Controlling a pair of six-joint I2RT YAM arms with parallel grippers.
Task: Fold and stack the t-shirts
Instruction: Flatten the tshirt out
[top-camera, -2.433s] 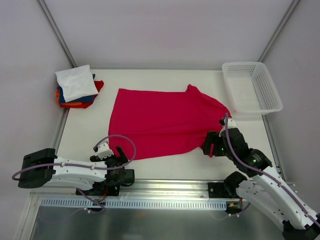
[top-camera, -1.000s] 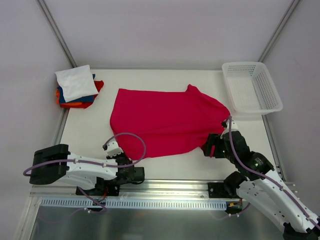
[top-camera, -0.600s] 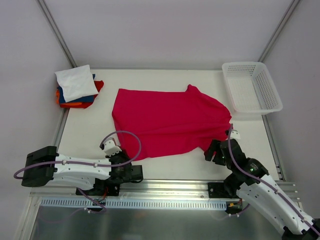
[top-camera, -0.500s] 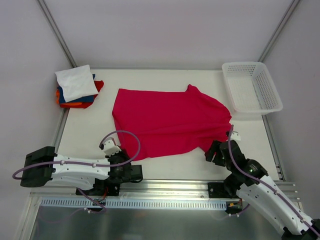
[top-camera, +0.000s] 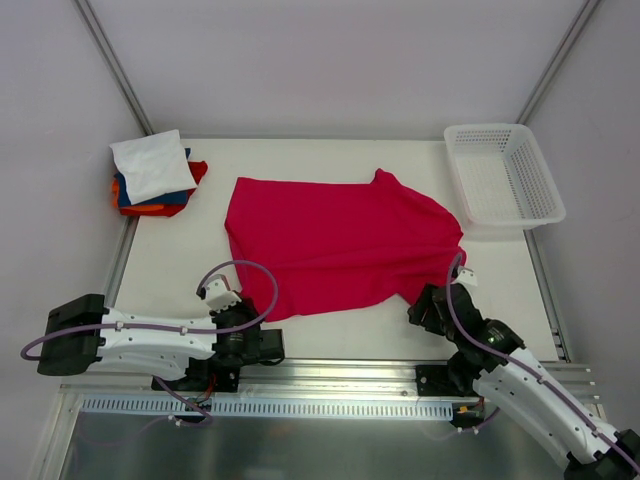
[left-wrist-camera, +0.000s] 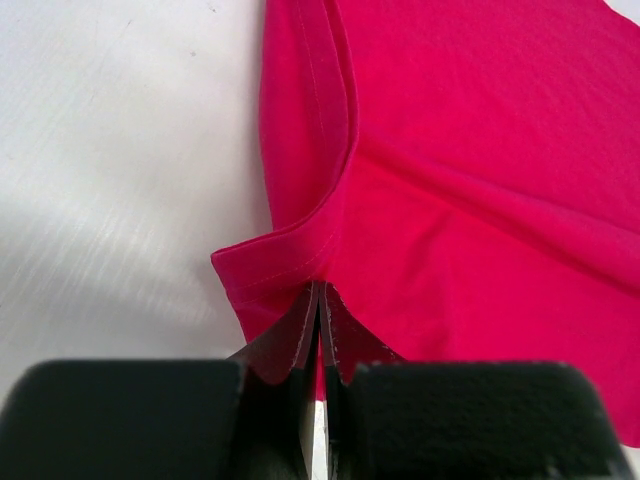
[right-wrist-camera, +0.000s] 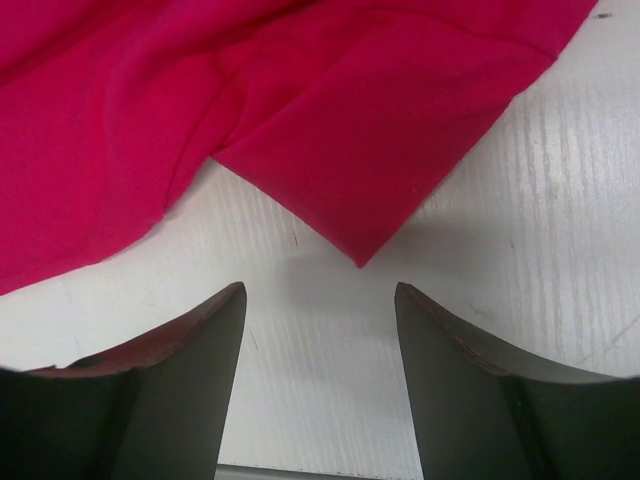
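A large crimson-red t-shirt lies spread across the white table. My left gripper is at its near left corner, shut on the hem; the cloth shows pinched between the two fingers. At the shirt's near right corner my right gripper stands open, low over the table. That corner lies just ahead of its fingertips and is not touched. At the far left is a stack of folded t-shirts, white on top, with blue, orange and red under it.
A white plastic mesh basket stands at the far right corner. Metal rails run along the table's left, right and near edges. Both arm bases sit at the near edge.
My right gripper has drawn back a little toward the near edge, off the shirt's corner, with its jaws slightly narrower. The left gripper has shifted slightly right, still holding the hem.
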